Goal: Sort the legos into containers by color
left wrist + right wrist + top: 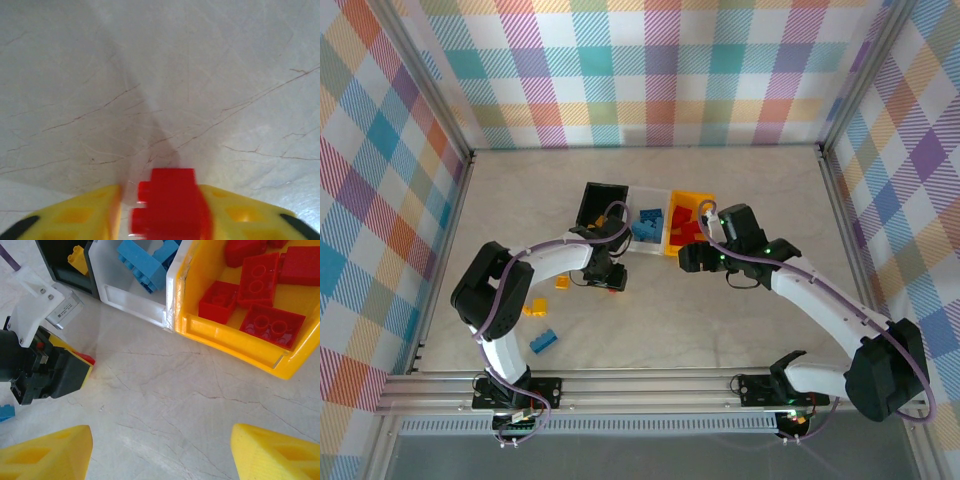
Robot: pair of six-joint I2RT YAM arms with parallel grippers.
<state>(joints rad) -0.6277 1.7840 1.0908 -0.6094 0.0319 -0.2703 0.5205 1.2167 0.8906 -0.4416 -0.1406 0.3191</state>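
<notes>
The red lego brick (170, 205) sits pinched between the yellow fingers (80, 215) of the left gripper (160, 187), at 6 o'clock in the left wrist view, low over the pale veined table (160, 75). It is glossy, slightly blurred, with round studs facing the left finger. In the top view it lies at 7 o'clock of the white bin (650, 232), just outside it. The right gripper (161, 430) hangs with fingers spread and nothing between them, the yellow bin (225, 337) at its 1 o'clock.
</notes>
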